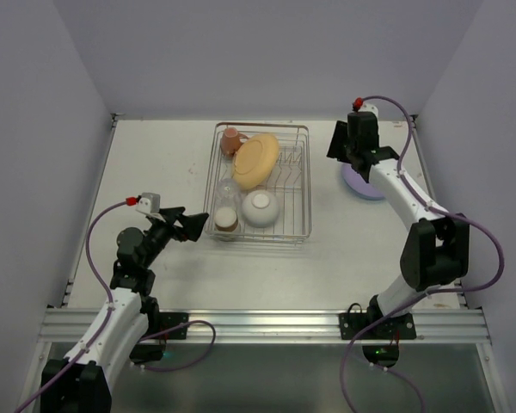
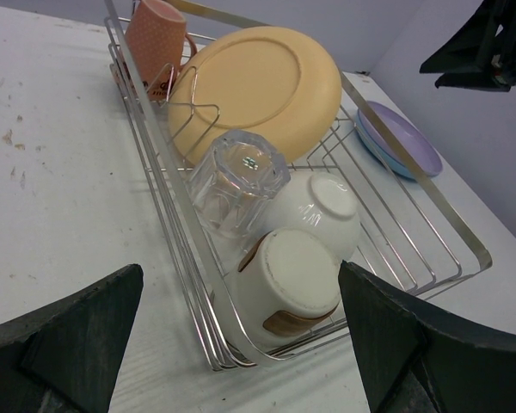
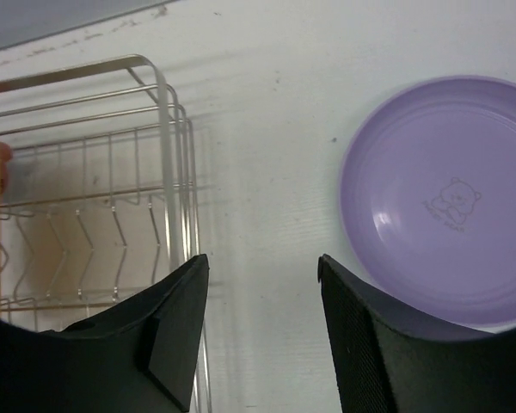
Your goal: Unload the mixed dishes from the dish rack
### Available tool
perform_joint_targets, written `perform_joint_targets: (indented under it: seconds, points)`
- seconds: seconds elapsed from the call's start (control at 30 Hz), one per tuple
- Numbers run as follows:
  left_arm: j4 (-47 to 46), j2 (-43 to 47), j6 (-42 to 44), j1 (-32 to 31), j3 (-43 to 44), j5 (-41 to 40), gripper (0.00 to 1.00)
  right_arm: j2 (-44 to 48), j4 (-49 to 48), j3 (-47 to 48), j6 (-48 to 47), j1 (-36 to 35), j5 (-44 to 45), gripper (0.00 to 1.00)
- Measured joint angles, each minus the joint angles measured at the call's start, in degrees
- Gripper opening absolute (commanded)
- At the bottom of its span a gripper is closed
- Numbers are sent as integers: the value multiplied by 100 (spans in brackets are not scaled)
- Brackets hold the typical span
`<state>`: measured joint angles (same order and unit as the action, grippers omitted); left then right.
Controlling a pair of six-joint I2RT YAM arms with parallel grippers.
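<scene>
The dish rack (image 1: 307, 185) stands mid-table and holds a yellow-orange plate (image 1: 256, 160) on edge, a salmon-pink mug (image 1: 232, 140), a clear glass (image 1: 228, 194), a white bowl (image 1: 261, 207) upside down and a small brown cup (image 1: 225, 221). My left gripper (image 1: 192, 225) is open just outside the rack's near-left corner, and the brown cup (image 2: 284, 284) lies ahead of its fingers (image 2: 86, 335). A lilac plate (image 3: 439, 198) lies on the table right of the rack, stacked on a blue plate (image 2: 374, 142). My right gripper (image 3: 262, 258) hangs open and empty over the bare table between the rack (image 3: 168, 112) and the lilac plate.
Grey walls close in the table on the left, back and right. An aluminium rail (image 1: 267, 325) carrying both arm bases runs along the near edge. Purple cables (image 1: 490, 249) loop beside each arm.
</scene>
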<state>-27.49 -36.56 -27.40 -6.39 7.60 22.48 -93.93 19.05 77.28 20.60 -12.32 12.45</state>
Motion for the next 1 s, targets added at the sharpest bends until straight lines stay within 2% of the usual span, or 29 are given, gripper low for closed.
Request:
perform_joint_targets:
  seconds: [0.3, 0.57, 0.6, 0.63, 0.67, 1.0]
  points:
    - [-31, -31, -2, 0, 0, 50, 100, 411, -973, -444, 118, -87, -1165, 74]
    - [-70, -87, -2, 0, 0, 111, 100, 411, -1779, -804, 487, -225, -2321, 79]
    - [-83, -94, -2, 0, 0, 120, 100, 411, -1908, -839, 562, -225, -2441, 82]
    - [-96, -105, -2, 0, 0, 133, 100, 411, -2035, -881, 634, -225, -2535, 95]
    - [-105, -118, -2, 0, 0, 140, 100, 411, -2194, -946, 752, -225, -2643, 99]
    - [-140, -111, -2, 0, 0, 160, 100, 380, -3195, -1467, 1440, -264, -3355, 99]
